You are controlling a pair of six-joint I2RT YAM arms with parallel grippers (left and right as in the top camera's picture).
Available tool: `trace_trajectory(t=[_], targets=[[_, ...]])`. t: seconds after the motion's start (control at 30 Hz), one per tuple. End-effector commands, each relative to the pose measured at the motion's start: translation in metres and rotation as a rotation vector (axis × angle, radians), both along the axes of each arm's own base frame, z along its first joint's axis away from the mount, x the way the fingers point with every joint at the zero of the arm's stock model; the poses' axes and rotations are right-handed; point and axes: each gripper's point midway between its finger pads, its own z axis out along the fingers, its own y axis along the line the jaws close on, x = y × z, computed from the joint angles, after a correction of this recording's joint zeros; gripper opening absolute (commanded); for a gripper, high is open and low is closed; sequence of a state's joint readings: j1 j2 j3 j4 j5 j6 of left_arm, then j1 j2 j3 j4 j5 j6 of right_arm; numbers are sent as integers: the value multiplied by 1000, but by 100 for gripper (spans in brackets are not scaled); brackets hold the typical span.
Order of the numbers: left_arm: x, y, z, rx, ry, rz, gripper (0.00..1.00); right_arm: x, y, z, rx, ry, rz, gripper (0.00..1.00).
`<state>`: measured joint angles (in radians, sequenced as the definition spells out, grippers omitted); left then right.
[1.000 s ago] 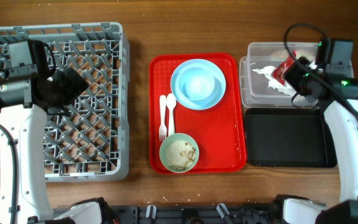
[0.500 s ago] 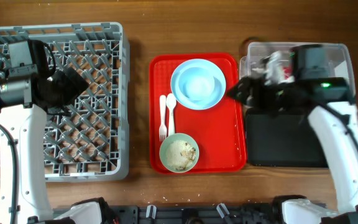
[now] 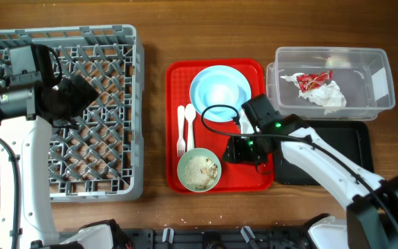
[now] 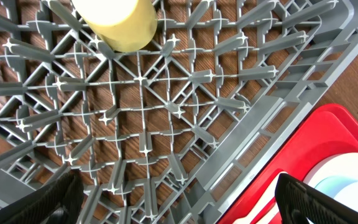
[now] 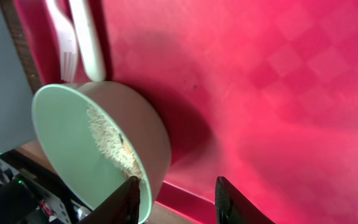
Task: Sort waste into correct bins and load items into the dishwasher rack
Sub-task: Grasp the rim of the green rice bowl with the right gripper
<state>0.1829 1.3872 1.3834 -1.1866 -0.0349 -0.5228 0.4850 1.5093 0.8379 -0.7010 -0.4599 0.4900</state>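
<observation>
The pale green bowl (image 3: 199, 169) with rice-like crumbs (image 3: 199, 168) sits at the front of the red tray. My right gripper (image 3: 231, 151) is open just right of it. In the right wrist view (image 5: 179, 200) one finger is at the bowl's rim (image 5: 98, 149), the other over the tray. The light-blue plate (image 3: 220, 92), white fork (image 3: 181, 130) and spoon (image 3: 191, 116) lie on the tray. The napkin (image 3: 327, 95) and red wrapper (image 3: 314, 80) lie in the clear tub (image 3: 382, 83). My left gripper (image 3: 80, 93) is open and empty over the grey rack (image 3: 116, 173). The yellow cup (image 4: 114, 22) stands in the rack (image 4: 166, 118).
The red tray (image 3: 254, 176) lies in the middle between rack and bins. The black tray (image 3: 337, 149) lies in front of the clear tub, partly under my right arm. Bare wood table (image 3: 154, 124) shows between rack and red tray.
My right arm swung from over the clear tub, leaving the red wrapper in it, down to the red tray beside the green bowl. The left arm has not moved.
</observation>
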Motion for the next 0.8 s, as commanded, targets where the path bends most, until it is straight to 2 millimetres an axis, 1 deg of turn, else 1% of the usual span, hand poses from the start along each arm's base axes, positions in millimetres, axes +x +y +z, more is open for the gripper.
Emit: trace_trajectory(t=[0.0, 0.07, 0.17, 0.27, 0.3, 0.33, 0.37, 0.4, 0.43, 0.47, 0.53, 0.57, 0.6, 0.63, 0.77], targets=[[1, 2, 7, -2, -22, 17, 100, -2, 3, -19, -20, 54, -19, 40], [1, 2, 7, -2, -22, 17, 100, -7, 14, -24, 5, 75, 9, 39], [1, 2, 7, -2, -22, 17, 100, -10, 13, -28, -23, 71, 23, 39], [1, 2, 7, -2, -22, 17, 100, -10, 13, -28, -22, 71, 24, 32], [1, 2, 7, -2, -22, 17, 100, -9, 13, -26, -22, 71, 24, 27], [1, 2, 7, -2, -22, 17, 100, -6, 14, -21, -20, 67, 22, 24], [1, 2, 7, -2, -22, 17, 100, -4, 14, -16, -15, 61, 17, 24], [1, 2, 7, -2, -22, 17, 100, 0, 16, -6, -2, 44, 17, 24], [1, 2, 7, -2, -22, 17, 100, 1, 22, 7, 43, 20, 51, 24], [1, 2, 7, -2, -22, 17, 100, 1, 28, 20, 85, 2, 76, 24], [1, 2, 7, -2, -22, 17, 100, 1, 29, 33, 104, -29, 77, 27], [1, 2, 7, -2, -22, 17, 100, 1, 30, 36, 110, -40, 82, 34], [1, 2, 7, -2, -22, 17, 100, 0, 31, 35, 106, -45, 94, 46], [1, 2, 7, -2, -22, 17, 100, -3, 32, 33, 92, -55, 121, 51], [1, 2, 7, -2, -22, 17, 100, -6, 23, 11, -8, -67, 106, 52]])
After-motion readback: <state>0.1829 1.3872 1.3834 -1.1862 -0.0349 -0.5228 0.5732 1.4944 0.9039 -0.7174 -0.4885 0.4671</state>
